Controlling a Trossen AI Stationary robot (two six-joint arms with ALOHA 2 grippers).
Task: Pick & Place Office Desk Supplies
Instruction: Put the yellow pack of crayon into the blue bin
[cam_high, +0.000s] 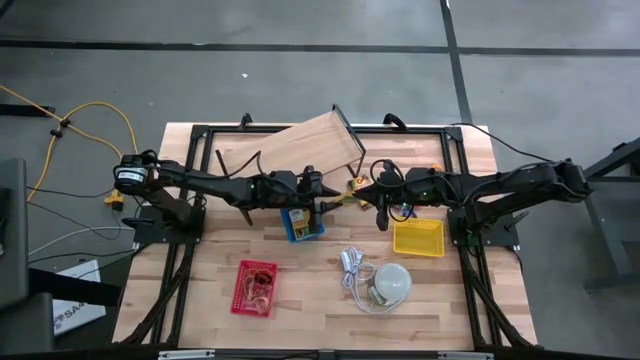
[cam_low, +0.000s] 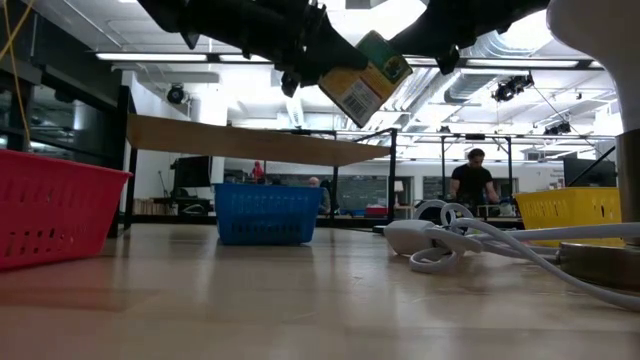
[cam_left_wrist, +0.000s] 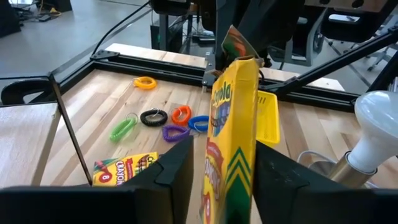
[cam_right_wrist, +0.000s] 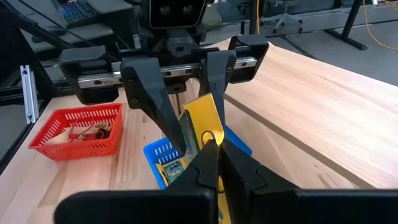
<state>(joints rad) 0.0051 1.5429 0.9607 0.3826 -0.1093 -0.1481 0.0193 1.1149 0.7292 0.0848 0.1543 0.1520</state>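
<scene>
The yellow-and-green crayon box (cam_left_wrist: 231, 134) is hanging in mid-air over the middle of the table, standing upright between the two grippers, and it is to the right of the blue basket (cam_high: 302, 224). The left gripper (cam_right_wrist: 180, 102) is straddling it: its two dark, flat fingers (cam_left_wrist: 176, 177) are flanking the box's broad printed faces, spread with a sliver of gap showing on each side, so whether they are actually pressing the cardboard cannot be told. The right gripper (cam_right_wrist: 210, 163) is meeting it from the opposite side, its tapered fingers pinched tight together on the box's thin edge, gripping it firmly. In the low view the box (cam_low: 365, 77) is tilting, its barcode panel facing down towards the tabletop.

The box is glossy printed cardboard, thin and rectangular, with a flap sticking up at its top. The blue basket is slotted plastic, as are the red basket (cam_high: 256, 287) nearer the front edge, with small loose items inside, and the yellow basket (cam_high: 418, 238) off to the right. A second crayon box (cam_left_wrist: 124, 168) is lying flat on the pale butcher-block wooden table (cam_high: 300, 300), and coiled plastic loops in orange, green, black, purple and blue (cam_left_wrist: 163, 121) are lying scattered beyond it. A smooth white dome (cam_high: 391, 283) with a looped white cord (cam_high: 352, 268) is resting near the front.
</scene>
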